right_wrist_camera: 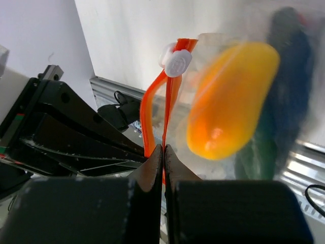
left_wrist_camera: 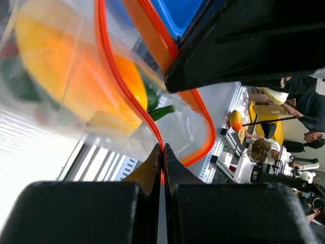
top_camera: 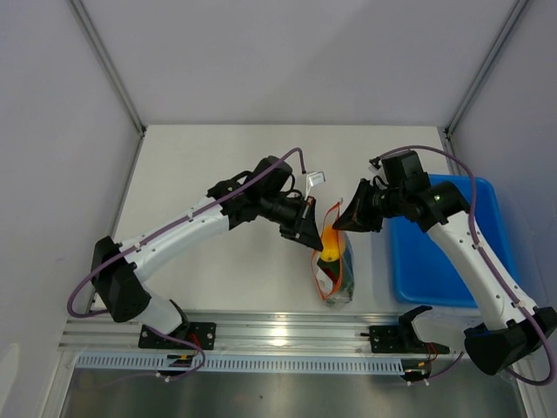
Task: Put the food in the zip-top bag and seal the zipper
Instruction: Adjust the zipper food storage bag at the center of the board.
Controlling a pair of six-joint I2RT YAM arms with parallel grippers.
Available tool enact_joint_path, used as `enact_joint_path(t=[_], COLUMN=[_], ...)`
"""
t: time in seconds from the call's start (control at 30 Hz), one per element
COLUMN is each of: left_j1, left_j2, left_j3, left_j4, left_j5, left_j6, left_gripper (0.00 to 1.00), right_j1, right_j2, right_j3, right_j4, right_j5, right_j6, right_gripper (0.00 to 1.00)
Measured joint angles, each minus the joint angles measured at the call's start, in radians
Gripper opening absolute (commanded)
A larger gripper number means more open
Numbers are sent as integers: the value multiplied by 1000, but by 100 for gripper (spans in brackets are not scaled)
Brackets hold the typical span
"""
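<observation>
Left gripper pinches the bag by its orange zipper; right gripper pinches the same strip opposite; bag hangs above the table, beside the blue bin; inside sit a yellow mango and a green pepper.

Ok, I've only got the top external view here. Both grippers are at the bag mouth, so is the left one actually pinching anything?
Observer: Yes. In the left wrist view the left gripper is shut on the orange-red zipper strip.
Operator: And the right one?
Observer: The right gripper is shut on the strip too, with the white slider tab just beyond its fingertips.
Operator: Is the mouth closed?
Observer: No. The left wrist view shows the two strips parted in an open loop.
</observation>
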Motion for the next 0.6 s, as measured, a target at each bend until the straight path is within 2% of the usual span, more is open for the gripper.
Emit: enact_joint_path(t=[0.27,0.33,0.37,0.43,0.47,0.53,0.6], left_j1=[0,0,0,0,0,0,0], left_j2=[0,0,0,0,0,0,-1], left_j3=[-14,-14,-14,-14,-14,-14,-14], left_j4=[11,11,11,11,11,11,10], left_j5=[-3,-5,-8,-14,-21,-30,-38], left_j6=[-21,-28,-30,-34,-37,-43,-55], left_gripper=[1,4,16,29,42,59,67], right_j1=[77,87,90,92,93,94,95], right_j2=[14,22,26,31,32,34,35], right_j3=[-14,-14,-14,-14,-14,-14,-14], right_j4=[-5,-6,-8,-12,-15,-21,-28], right_j5=[60,77,86,101,108,121,130], right_j6=[56,65,71,82,87,98,107], right_gripper=[0,0,0,0,0,0,0])
